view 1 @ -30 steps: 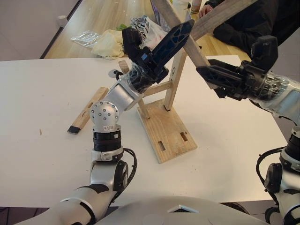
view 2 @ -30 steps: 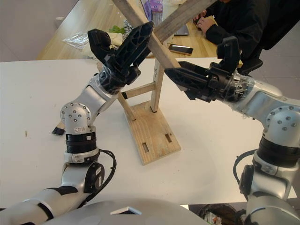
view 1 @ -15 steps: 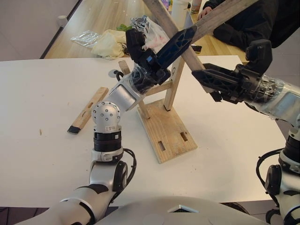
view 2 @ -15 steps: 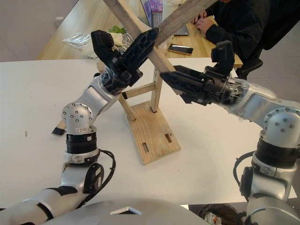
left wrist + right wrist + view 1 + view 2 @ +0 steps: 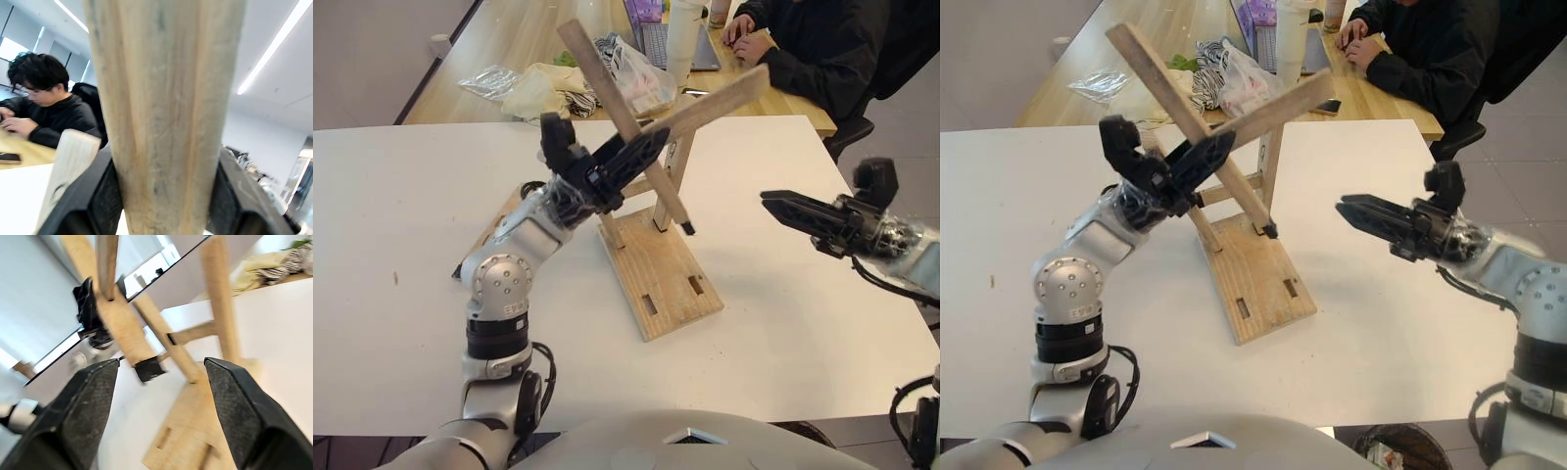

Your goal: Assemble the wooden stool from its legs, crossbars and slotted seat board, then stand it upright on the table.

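Obs., stool build.

Your slotted seat board point(image 5: 661, 269) lay flat near the middle of the white table point(image 5: 401, 196). It had two open slots point(image 5: 649, 305) at its near end. At its far end an upright leg point(image 5: 1271, 174) and a leaning leg point(image 5: 1203, 226) stood in the board. A crossbar point(image 5: 1231, 190) ran between them.

Your left gripper point(image 5: 607, 132) was raised over the far left of the board, its fingers pinching a long leg point(image 5: 592, 69) at about mid-length. In the left wrist view the wood sat squarely between both pads point(image 5: 107, 200).

The long leg slanted from high at the far left down to the right. Its black-capped foot point(image 5: 688, 229) was just beside the upright leg, over the board's right edge. I could not tell whether the cap touched the board.

A second bar point(image 5: 724, 98) crossed the long leg and rose toward the far right. I could not tell whether the two were joined at the crossing.

Your right gripper point(image 5: 775, 202) hung above the table's right side, well apart from the stool parts, with its fingers part open. The right wrist view looked between them at the capped foot and the board.

One loose wooden piece point(image 5: 512, 203) lay on the table, mostly behind your left arm. Bags point(image 5: 548, 88) sat on the wooden table point(image 5: 509, 39) behind.
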Tool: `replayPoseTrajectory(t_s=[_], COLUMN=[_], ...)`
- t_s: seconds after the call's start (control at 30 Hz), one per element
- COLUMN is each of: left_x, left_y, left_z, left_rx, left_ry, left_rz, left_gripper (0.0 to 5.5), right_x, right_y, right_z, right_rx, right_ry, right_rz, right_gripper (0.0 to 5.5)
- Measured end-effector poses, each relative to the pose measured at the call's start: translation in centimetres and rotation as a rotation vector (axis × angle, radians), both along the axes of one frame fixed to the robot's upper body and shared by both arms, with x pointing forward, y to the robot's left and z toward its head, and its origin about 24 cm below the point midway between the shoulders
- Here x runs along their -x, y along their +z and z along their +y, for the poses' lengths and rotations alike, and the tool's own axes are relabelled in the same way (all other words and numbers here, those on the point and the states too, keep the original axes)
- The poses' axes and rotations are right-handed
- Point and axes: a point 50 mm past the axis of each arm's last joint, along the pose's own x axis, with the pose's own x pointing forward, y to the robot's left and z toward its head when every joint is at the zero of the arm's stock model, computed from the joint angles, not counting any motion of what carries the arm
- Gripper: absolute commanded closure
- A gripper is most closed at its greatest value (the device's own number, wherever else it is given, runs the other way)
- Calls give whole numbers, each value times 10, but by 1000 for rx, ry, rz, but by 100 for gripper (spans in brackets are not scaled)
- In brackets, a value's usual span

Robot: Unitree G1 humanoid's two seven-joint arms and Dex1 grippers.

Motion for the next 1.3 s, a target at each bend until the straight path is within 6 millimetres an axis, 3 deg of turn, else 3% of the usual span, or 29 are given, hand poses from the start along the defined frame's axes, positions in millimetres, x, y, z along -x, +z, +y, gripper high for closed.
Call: replayPoseTrajectory(t_s=[0.17,0.43,0.83,1.1,1.3], left_x=[26,51,47,46,50], left_y=[-37,-62,-66,-80,-81], left_z=[7,22,12,9,3], left_rx=[-112,-234,-165,-239,-340], left_ry=[-7,33,64,79,67], left_rz=[108,196,185,185,30], left_gripper=[342,342,342,342,343], right_x=[0,1,1,-1,-2], right_y=[-13,-19,-25,-27,-34], right_z=[-20,-21,-21,-23,-20], right_rx=[27,42,51,71,62], right_ry=[-110,-142,-155,-167,-171], right_rz=[10,26,41,36,33], right_gripper=[231,231,231,231,231])
